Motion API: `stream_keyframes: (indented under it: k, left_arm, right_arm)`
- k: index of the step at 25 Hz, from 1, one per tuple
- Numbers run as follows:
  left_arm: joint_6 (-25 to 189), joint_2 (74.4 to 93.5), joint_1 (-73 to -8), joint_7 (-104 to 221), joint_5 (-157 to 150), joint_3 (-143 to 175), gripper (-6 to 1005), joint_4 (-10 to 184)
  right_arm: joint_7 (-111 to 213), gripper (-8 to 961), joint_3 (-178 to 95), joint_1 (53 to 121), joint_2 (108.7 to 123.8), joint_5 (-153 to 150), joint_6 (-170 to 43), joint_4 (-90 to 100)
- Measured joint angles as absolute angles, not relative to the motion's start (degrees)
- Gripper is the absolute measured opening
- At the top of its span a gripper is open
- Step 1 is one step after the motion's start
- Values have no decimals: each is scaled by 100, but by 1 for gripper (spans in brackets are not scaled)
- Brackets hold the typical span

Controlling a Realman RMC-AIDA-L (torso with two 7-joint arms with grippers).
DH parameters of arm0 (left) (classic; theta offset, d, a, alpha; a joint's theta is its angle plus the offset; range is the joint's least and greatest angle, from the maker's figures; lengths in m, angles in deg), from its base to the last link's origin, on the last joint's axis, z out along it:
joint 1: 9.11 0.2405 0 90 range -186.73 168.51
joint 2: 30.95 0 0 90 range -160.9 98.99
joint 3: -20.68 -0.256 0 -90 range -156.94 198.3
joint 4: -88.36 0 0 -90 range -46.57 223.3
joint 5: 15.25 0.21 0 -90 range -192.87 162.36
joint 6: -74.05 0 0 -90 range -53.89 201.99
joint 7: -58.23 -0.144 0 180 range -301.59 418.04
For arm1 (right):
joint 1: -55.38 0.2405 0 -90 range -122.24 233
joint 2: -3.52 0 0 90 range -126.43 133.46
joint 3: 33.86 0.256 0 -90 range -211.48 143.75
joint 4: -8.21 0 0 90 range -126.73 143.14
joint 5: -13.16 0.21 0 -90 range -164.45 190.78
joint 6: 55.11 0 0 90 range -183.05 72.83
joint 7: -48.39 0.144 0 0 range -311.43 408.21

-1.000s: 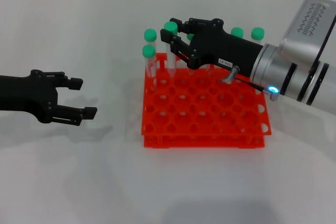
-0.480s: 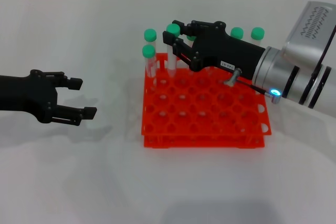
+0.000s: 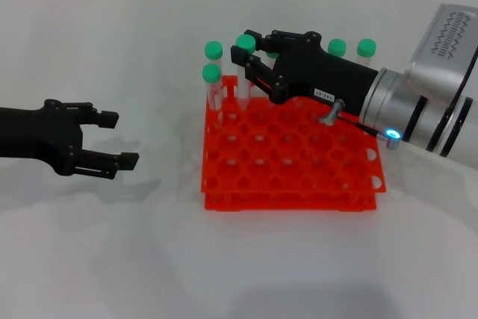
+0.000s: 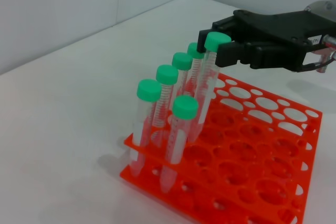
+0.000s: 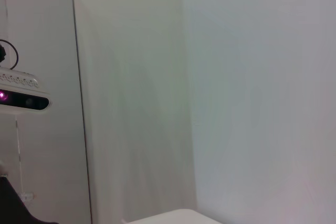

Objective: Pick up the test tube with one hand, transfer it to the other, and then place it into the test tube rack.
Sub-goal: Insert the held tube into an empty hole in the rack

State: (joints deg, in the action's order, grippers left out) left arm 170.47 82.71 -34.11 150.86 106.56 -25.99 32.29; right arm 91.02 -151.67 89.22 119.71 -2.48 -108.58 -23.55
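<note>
My right gripper [image 3: 240, 48], clamped on the green-capped test tube [image 4: 209, 80] tilted over the orange-red rack [image 3: 299, 177], could miss its hole or nudge neighbouring tubes [image 4: 168, 100]; my left gripper [image 3: 113, 140] gapes empty, well aside.

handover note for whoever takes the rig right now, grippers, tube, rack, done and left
Right gripper: over the far left part of the test tube rack, shut on the test tube just under its green cap. The tube leans, its lower end still above the rack.
Left gripper: open, empty, parked over the table to the left of the rack.
Other tubes: five more green-capped ones show in the left wrist view, standing in the rack.
Done: pickup and handover, judging by the grip.
Left: seat the tube, open the right gripper, pull back.
</note>
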Motion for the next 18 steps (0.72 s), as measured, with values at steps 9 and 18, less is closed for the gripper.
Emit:
stream_keyframes:
  k: [9, 18]
  left_arm:
    - [17060, 8267, -3416, 15081, 10661, -2601, 881, 3229]
    - [17120, 8233, -3410, 15077, 10711, -2643, 881, 3232]
  right_arm:
    - [9102, 266, -15195, 8921, 11971, -248, -10864, -2345]
    - [9102, 266, -15202, 8997, 11971, -248, -10857, -2353]
